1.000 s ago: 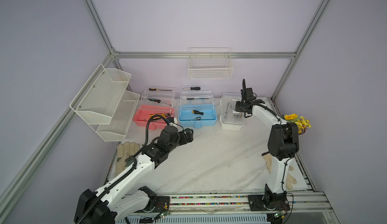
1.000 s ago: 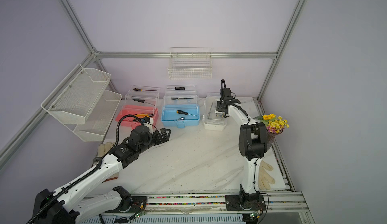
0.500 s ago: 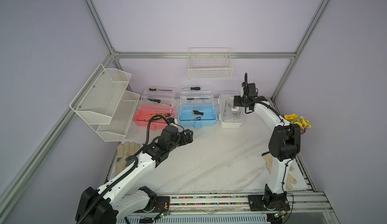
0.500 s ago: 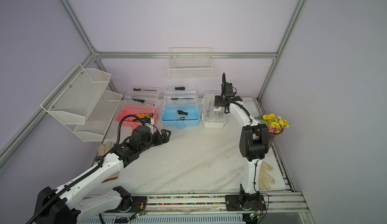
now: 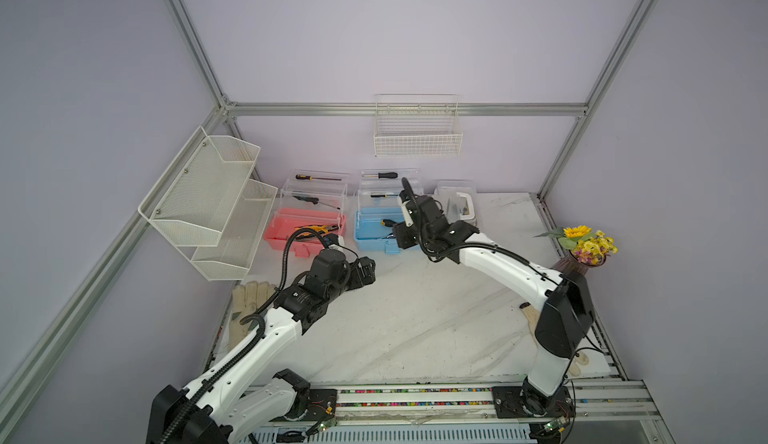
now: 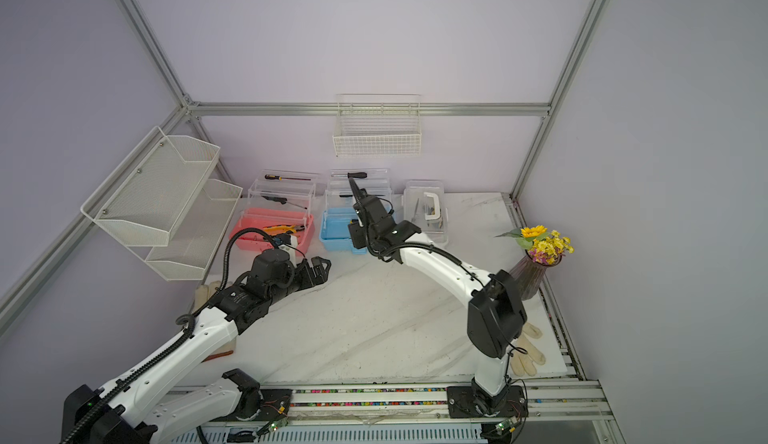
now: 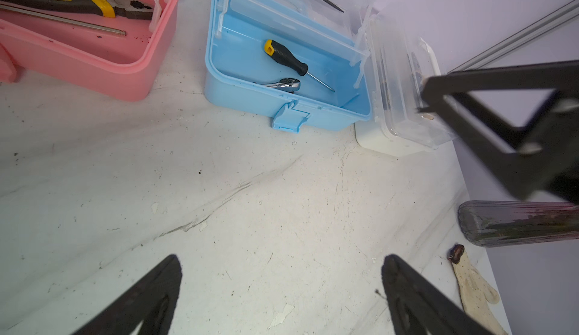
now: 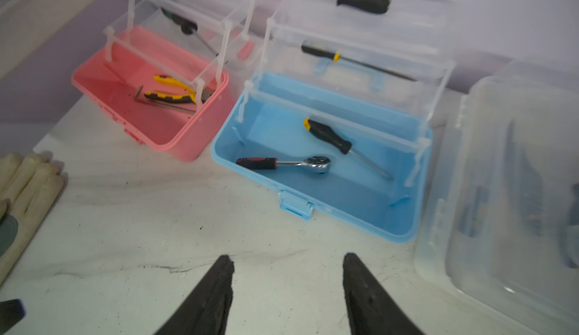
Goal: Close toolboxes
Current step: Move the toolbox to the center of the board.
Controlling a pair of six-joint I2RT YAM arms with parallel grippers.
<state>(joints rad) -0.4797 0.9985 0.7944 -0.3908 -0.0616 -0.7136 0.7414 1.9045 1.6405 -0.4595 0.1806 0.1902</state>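
Right wrist view leaves the white toolbox blurred, cut off.

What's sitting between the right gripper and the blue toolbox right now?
Nothing: in the right wrist view, only bare table lies between the right gripper and the blue toolbox.

Walls: plain pale lilac panels, edged by silver aluminium frame rails.
Tabletop: white grey-veined slab, apparently scuffed.
Fittings: white wire basket; white two-tier mesh shelf.
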